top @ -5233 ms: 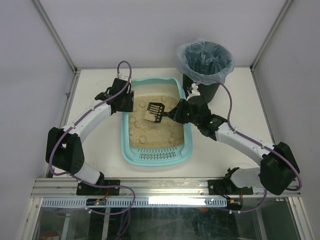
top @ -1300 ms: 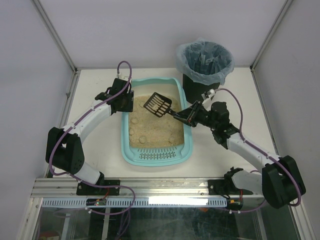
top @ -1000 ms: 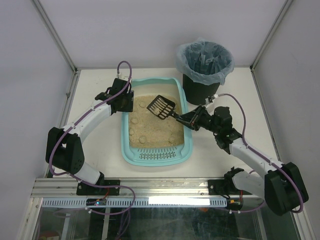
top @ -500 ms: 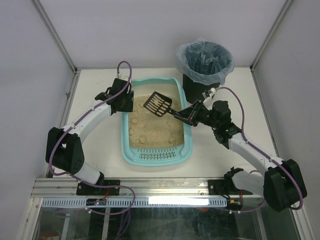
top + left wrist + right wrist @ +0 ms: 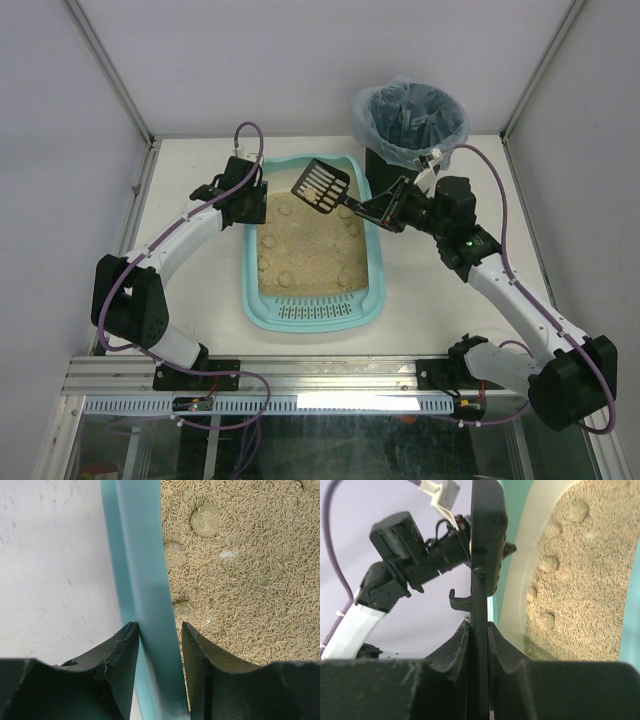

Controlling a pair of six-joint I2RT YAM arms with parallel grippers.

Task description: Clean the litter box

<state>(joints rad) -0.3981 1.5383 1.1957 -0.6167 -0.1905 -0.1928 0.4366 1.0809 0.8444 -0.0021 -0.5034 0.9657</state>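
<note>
Swinging far-right toward the bin [image 5: 410,125], the scoop [image 5: 320,185] clamped in the right gripper [image 5: 479,630] has left the litter [image 5: 305,255]; dumping seems next; left gripper [image 5: 159,630] pinches the litter box [image 5: 249,290] rim.

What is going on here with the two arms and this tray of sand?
The robot is cleaning the litter box. The left end effector grips the box's left rim. The right end effector is shut on the handle of a black slotted scoop, held raised over the box's far right corner, near the lined bin. Several clumps lie in the litter. The scoop carries a clump.
</note>
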